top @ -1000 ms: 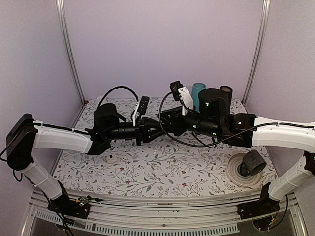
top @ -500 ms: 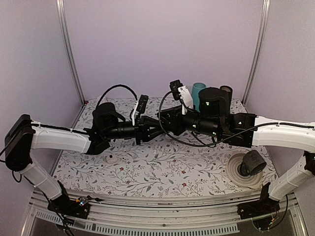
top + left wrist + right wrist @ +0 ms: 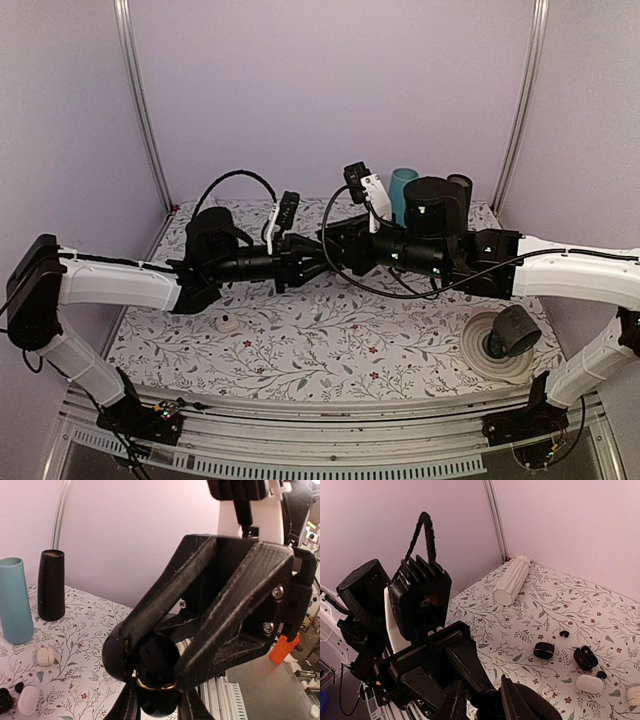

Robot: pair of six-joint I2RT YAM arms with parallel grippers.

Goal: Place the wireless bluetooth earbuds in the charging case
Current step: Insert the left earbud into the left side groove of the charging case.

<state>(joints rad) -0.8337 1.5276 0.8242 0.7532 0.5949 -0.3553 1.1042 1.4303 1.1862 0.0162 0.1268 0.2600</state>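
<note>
Two small black earbuds [image 3: 564,634] lie loose on the counter [image 3: 555,605]; the second earbud [image 3: 601,675] is apart from the first, and both are near the cases. Three cases are down there: one closed black case [image 3: 543,650], one open black case [image 3: 585,657] and one white case [image 3: 590,683], the last two just beside each other. Two cups stand upright side by side at the back, a teal cup [image 3: 15,600] and a black cup [image 3: 51,585]. One white ribbed cylinder [image 3: 512,580] lies by the corner post. One tape roll [image 3: 480,362] sits on my right. One small white round piece [image 3: 45,656] is too small to name. From above, my arms hide the whole cluster of cases.

My left claw [image 3: 161,711] and my right claw [image 3: 484,705] meet tip to tip above mid-counter. Both are nearly closed, the left one pinching one black gold-ringed piece [image 3: 157,682]. It is possibly another case, but fingers cover most of it. Each claw's own tips show at the bottom of its wrist view.
</note>
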